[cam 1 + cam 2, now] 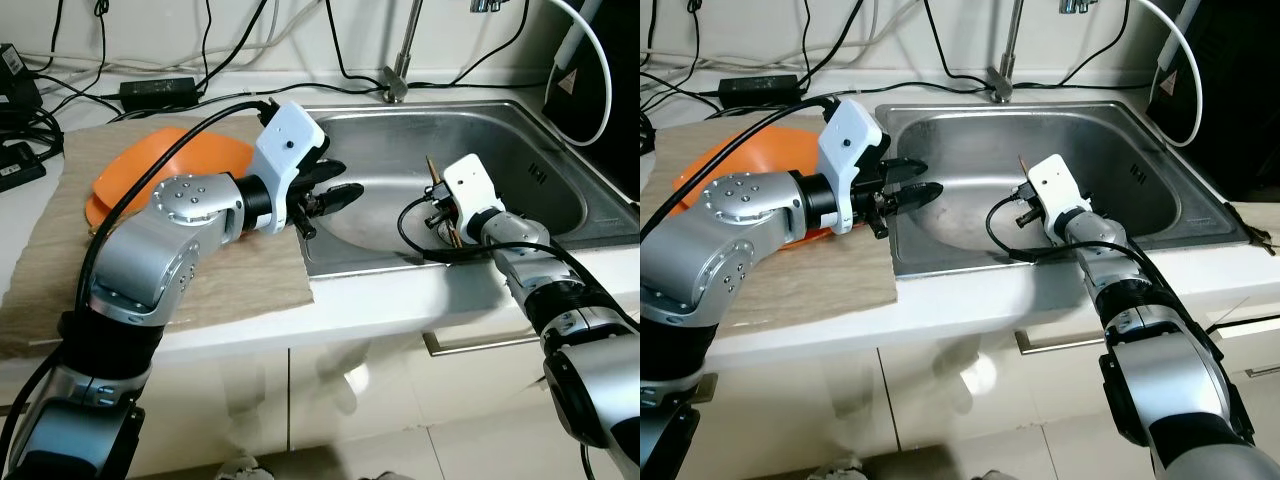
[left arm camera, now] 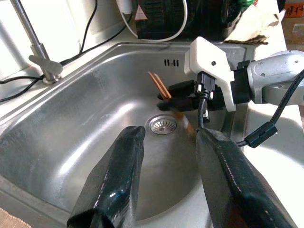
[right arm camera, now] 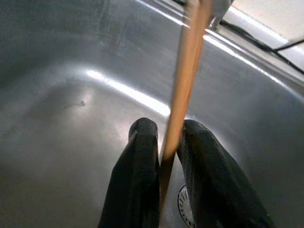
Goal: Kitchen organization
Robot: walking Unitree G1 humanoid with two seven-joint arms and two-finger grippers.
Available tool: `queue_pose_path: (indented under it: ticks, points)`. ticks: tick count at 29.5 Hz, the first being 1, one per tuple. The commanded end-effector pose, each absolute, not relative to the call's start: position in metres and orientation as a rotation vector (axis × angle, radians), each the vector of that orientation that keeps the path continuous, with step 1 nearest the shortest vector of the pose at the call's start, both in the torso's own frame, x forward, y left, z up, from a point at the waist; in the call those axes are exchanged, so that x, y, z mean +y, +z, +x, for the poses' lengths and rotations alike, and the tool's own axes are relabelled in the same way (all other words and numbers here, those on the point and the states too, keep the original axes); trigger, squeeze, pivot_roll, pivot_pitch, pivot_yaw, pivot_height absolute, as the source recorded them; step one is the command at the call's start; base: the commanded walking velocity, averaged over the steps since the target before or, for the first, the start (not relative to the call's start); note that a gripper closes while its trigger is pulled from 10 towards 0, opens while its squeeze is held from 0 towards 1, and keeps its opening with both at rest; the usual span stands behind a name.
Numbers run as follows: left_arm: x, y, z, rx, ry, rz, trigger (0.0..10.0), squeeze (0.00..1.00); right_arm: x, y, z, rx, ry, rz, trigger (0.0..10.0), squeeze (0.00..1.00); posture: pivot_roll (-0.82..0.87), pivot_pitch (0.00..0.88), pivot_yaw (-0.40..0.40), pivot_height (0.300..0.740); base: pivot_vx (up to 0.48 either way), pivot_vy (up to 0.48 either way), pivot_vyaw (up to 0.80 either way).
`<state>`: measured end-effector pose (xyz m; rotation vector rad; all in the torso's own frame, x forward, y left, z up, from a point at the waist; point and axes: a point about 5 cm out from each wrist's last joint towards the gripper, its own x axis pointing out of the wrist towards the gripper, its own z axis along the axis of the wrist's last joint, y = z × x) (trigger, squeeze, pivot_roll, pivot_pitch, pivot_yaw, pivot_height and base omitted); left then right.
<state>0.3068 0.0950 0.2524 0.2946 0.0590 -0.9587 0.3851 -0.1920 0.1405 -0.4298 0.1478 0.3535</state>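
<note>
My right gripper (image 3: 164,156) is letting go of the chopsticks (image 3: 185,80) over the sink (image 1: 540,180) basin; my left gripper (image 1: 335,195) hovers spread at its left rim.

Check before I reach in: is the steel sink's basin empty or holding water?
Empty: the stainless steel sink looks dry, its round drain strainer uncovered.

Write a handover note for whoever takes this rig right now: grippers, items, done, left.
Right gripper: letting go of the chopsticks in the sink basin near the drain.
Left gripper: open, holding nothing, at the sink's left edge, pointing toward the right gripper.
Orange plate: on the cloth mat left of the sink, behind the left arm.
Done: chopsticks picked up.
Left: finish letting go of the chopsticks in the sink; where they go cannot be told.
</note>
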Motion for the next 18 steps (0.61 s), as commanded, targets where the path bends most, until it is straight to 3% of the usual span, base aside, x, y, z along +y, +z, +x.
queue_pose_path:
  ticks: [1, 11, 12, 13, 18]
  points:
    - [0.094, 0.254, 0.306, 0.054, -0.97, 0.304, 10.0, 0.0, -0.193, 0.147, 0.388, 0.122, 0.351, -0.415, 10.0, 1.0, 0.03, 0.025, -0.037, 0.74, 0.0, 0.0, 0.0]
    - [0.127, 0.276, 0.331, 0.056, -0.766, 0.315, 10.0, 0.0, -0.192, 0.169, 0.394, 0.052, 0.38, -0.315, 10.0, 1.0, 0.03, 0.018, -0.039, 0.74, 0.0, 0.0, 0.0]
    - [0.138, 0.28, 0.337, 0.059, -0.691, 0.334, 10.0, 0.0, -0.191, 0.177, 0.396, 0.016, 0.378, -0.263, 10.0, 0.46, 0.04, 0.018, -0.042, 0.74, 0.0, 0.0, 0.0]
    - [0.149, 0.284, 0.342, 0.067, -0.619, 0.342, 10.0, 0.0, -0.19, 0.186, 0.398, -0.024, 0.376, -0.203, 10.0, 0.0, 0.04, 0.02, -0.044, 0.74, 0.0, 0.0, 0.0]
    - [0.184, 0.296, 0.352, 0.093, -0.441, 0.333, 10.0, 0.0, -0.185, 0.209, 0.4, -0.143, 0.414, -0.072, 10.0, 0.0, 0.05, 0.024, -0.055, 0.74, 0.0, 0.0, 0.0]
